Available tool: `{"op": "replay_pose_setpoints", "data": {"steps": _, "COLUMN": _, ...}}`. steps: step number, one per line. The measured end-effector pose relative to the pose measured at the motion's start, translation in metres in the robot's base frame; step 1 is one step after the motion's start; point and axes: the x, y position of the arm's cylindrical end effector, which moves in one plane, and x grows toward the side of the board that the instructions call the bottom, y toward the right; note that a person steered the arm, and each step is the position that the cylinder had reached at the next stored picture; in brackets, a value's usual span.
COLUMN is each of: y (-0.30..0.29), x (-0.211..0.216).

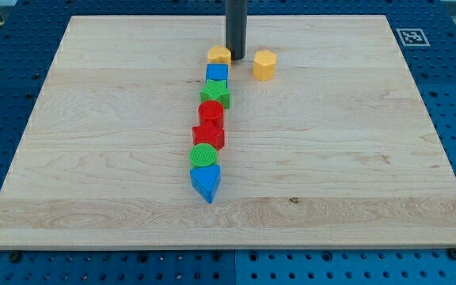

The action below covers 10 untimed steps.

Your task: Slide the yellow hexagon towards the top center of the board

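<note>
Jaws: none on this arm; it ends in a straight dark rod, so nothing is gripped and no jaw state exists to tell.
My tip (236, 58): on the desk (93, 158) near the view's top centre, just beside the yellow heart-like block (219, 55) on its right, and left of the yellow hexagon (264, 64).
Yellow hexagon: near the top edge, slightly right of centre, apart from the tip and clear of the other blocks.
Row of blocks: below the yellow heart-like block run a blue cube (217, 74), green star (215, 95), red cylinder (210, 113), red star (209, 135), green cylinder (203, 154) and blue triangle (206, 182).
Progress: I judge the task nearly or fully done; the hexagon already sits close to top centre.
Left: at most a small nudge toward the view's left and top.
</note>
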Motion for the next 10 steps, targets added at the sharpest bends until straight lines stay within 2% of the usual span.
{"op": "replay_pose_setpoints", "data": {"steps": 2, "y": 0.000, "x": 0.017}}
{"op": "replay_pose_setpoints", "data": {"steps": 4, "y": 0.002, "x": -0.028}}
{"op": "replay_pose_setpoints", "data": {"steps": 6, "y": -0.019, "x": -0.034}}
{"op": "replay_pose_setpoints", "data": {"steps": 7, "y": 0.001, "x": -0.043}}
{"op": "replay_pose_setpoints", "data": {"steps": 10, "y": 0.160, "x": -0.018}}
